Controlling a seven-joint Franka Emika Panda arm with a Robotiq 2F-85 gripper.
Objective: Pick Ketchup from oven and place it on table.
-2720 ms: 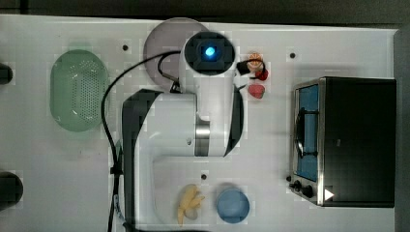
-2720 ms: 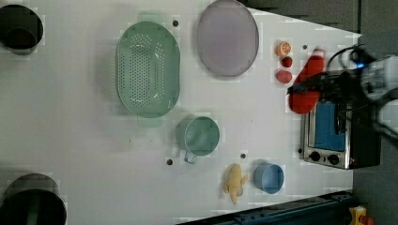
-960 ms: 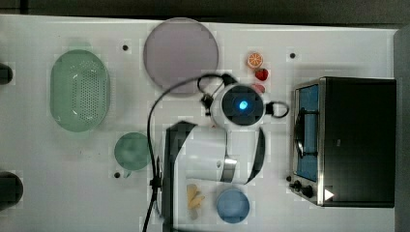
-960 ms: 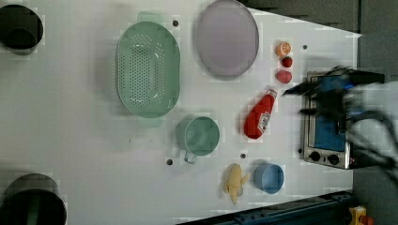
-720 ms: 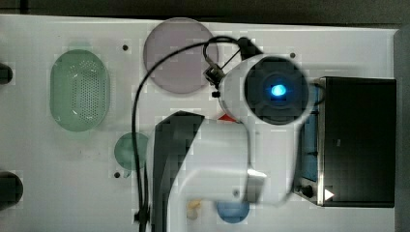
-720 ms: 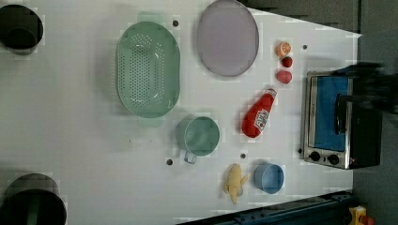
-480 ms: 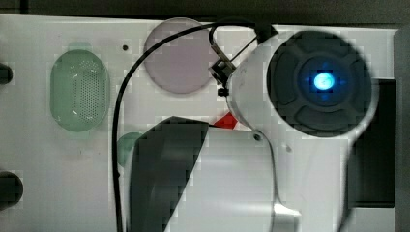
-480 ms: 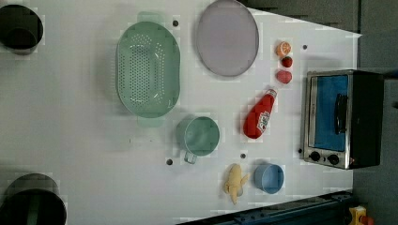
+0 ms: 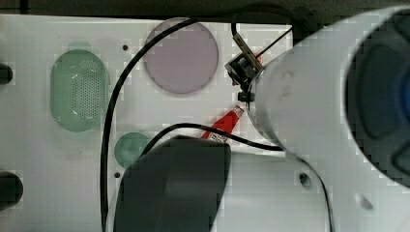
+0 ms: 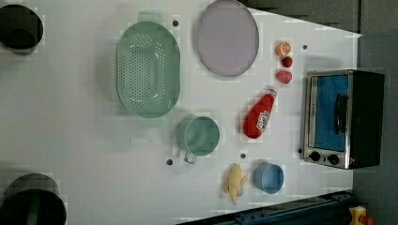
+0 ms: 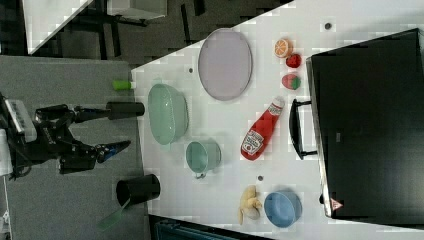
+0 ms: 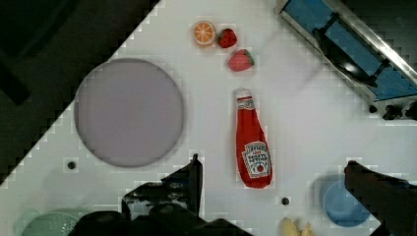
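Ketchup (image 10: 258, 117) lies on its side on the white surface (image 10: 84, 150), at the centre right of the left view, just beside the oven (image 10: 345, 119), whose door is shut. By my reading the placing is done and nothing of the task is left but drawing the arm clear.

In the wrist view the pincer (image 12: 273, 179) hangs well above the bottle, its fingers spread wide apart and holding nothing.

Around the bottle in the left view: a purple plate (image 10: 227, 37) at upper centre, an orange slice (image 10: 283, 48) and strawberries (image 10: 284, 75) above it, a green cup (image 10: 199, 136), a green colander (image 10: 148, 70), a banana (image 10: 234, 183) and a blue bowl (image 10: 269, 178) below. None of them crowds the bottle, and nothing stands in the arm's way.
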